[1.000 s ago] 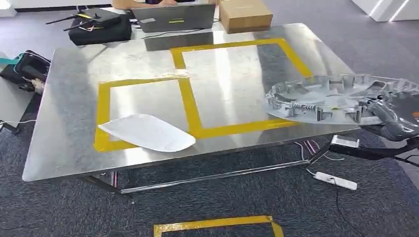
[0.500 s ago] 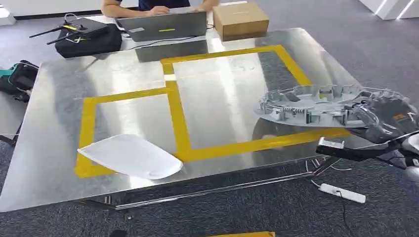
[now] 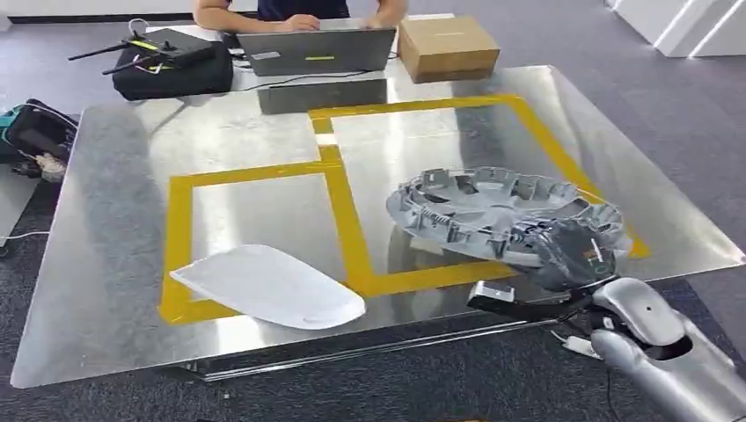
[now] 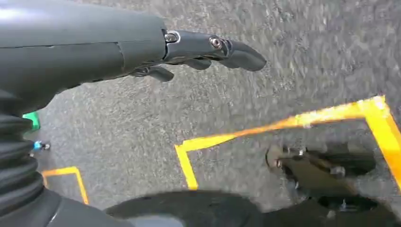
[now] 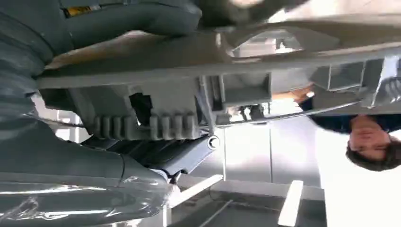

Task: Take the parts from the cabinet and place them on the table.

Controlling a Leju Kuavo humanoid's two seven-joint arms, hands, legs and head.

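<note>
1. The right hand (image 3: 574, 255) holds the round grey plastic wheel-cover part (image 3: 501, 214) by its near rim; in the right wrist view the thumb lies on one face of the rim and the darker fingers (image 5: 184, 156) press the other face.
2. The part is a shallow spoked disc with small clips and teeth along its edge. It lies almost level, slightly tilted, over the shiny metal table (image 3: 114, 264), inside the far yellow tape square (image 3: 528, 114). I cannot tell if it touches the table.
3. Well to the left of this hand, a smooth white oval shell part (image 3: 268, 286) rests on the table, its long axis going left to right.
4. The left hand (image 4: 156, 47) hangs over grey carpet with its fingers close together, holding nothing.
</note>
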